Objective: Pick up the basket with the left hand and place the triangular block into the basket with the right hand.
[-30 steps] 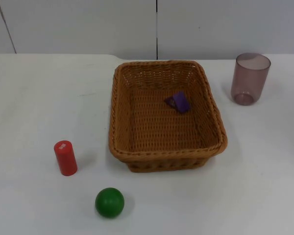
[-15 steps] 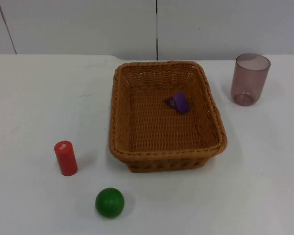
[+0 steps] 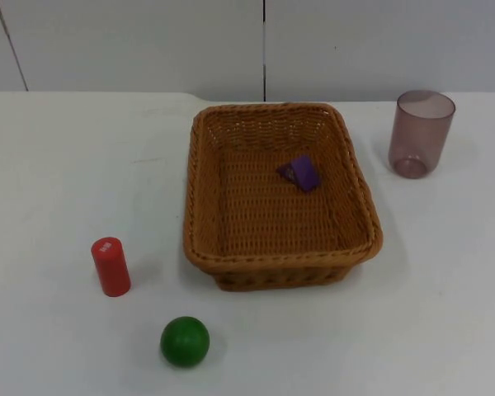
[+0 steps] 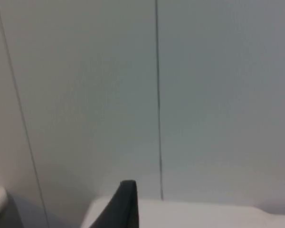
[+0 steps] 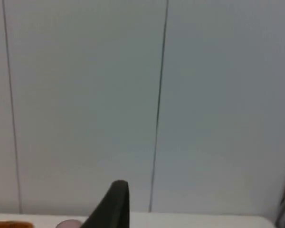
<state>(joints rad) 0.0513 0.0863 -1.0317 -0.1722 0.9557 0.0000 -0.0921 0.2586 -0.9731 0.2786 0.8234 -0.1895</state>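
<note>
A brown wicker basket (image 3: 195, 190) stands on the white table near its middle. The purple triangular block (image 3: 299, 172) lies inside it, on the bottom toward the back right corner. My left gripper (image 4: 127, 205) is raised and points at the grey partition wall past the table's far edge, away from the basket. My right gripper (image 5: 115, 204) likewise faces the wall, well clear of the block. Both arms are moving.
A red cylinder (image 3: 110, 266) stands left of the basket and a green ball (image 3: 184, 341) lies in front of it. A translucent mauve cup (image 3: 420, 132) stands at the back right. The grey partition wall (image 3: 355, 41) closes off the table's far edge.
</note>
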